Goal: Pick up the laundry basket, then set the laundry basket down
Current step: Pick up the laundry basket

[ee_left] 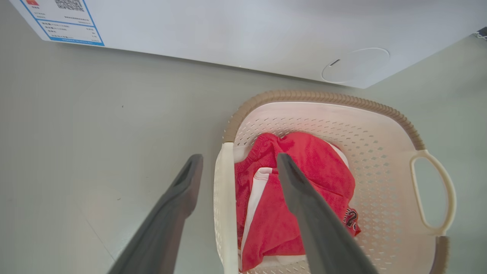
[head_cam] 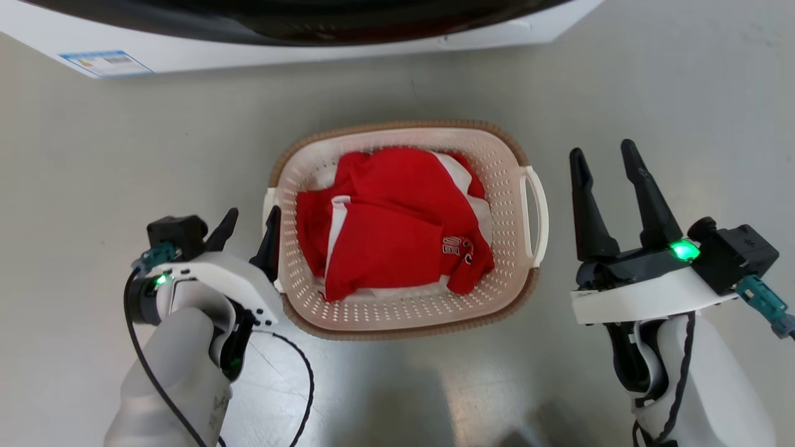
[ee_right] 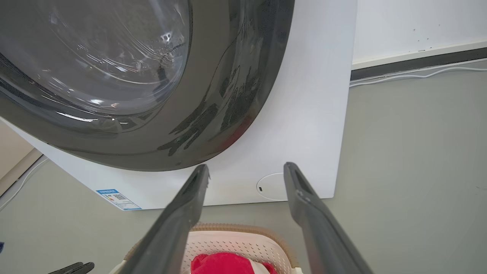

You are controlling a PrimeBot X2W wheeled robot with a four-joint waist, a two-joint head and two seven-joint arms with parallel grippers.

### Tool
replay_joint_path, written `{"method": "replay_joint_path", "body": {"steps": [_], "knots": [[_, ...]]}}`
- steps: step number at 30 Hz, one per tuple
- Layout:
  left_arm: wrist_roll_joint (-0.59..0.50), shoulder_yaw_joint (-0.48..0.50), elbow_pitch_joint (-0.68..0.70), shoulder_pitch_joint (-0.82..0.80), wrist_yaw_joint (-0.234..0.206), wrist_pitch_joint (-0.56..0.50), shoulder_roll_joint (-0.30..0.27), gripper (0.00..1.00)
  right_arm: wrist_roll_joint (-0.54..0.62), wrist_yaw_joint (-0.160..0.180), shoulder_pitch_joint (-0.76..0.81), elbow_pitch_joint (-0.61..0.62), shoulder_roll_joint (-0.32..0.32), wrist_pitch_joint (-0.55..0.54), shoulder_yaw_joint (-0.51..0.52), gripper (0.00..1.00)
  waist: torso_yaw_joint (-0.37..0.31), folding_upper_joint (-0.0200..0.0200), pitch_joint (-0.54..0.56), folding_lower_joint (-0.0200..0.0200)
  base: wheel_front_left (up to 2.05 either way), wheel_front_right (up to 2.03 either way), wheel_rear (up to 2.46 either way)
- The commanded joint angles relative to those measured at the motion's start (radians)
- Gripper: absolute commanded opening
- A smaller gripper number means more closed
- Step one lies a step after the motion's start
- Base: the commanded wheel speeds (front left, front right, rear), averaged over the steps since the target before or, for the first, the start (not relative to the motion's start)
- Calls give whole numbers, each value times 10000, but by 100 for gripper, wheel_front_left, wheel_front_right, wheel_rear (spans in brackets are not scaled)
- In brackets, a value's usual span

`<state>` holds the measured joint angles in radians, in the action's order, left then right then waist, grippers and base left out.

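Observation:
The laundry basket, cream perforated plastic with a brown woven-look rim, sits on the grey floor and holds a red and white garment. My left gripper is open at the basket's left side. In the left wrist view it straddles the white left handle, one finger outside the basket and one over the garment. Whether it touches I cannot tell. My right gripper is open and empty, to the right of the right handle and apart from it. In the right wrist view it points over the basket toward the washer.
A white front-loading washer stands just beyond the basket, its dark round door shut. A white cable lies along the wall's base at the right. Bare grey floor surrounds the basket on both sides.

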<state>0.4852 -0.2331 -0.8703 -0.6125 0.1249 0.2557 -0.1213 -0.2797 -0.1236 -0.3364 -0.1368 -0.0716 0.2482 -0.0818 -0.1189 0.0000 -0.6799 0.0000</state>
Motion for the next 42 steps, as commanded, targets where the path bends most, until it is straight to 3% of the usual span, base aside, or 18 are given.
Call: {"method": "replay_joint_path", "body": {"steps": [1,22,25,27,29,42], "knots": [[105,75,-59,-197,58,61,-180,100,-64,-71,-97,341,93,136,-314,100,-133,0,-292,0,0,0,0],[1769,-1718,-3258,-2398,58,-221,-569,100,-277,-71,-380,1301,210,136,-796,100,-710,0,-1959,0,0,0,0],[1917,-1806,-3416,-2546,58,-196,-572,47,-362,-71,-425,1290,211,136,-798,100,-739,0,-2011,0,0,0,0],[2052,-1846,-3454,-2588,58,-167,-577,38,-410,-71,-454,1274,212,136,-789,100,-747,0,-2018,0,0,0,0],[2155,-1922,-3490,-2616,58,-150,-592,0,-455,-71,-491,1248,212,136,-792,100,-755,0,-2019,0,0,0,0],[2458,-2319,-3746,-2468,58,14,-769,0,-495,-71,-510,1009,213,136,-822,100,-637,0,-1705,0,0,0,0]]}}
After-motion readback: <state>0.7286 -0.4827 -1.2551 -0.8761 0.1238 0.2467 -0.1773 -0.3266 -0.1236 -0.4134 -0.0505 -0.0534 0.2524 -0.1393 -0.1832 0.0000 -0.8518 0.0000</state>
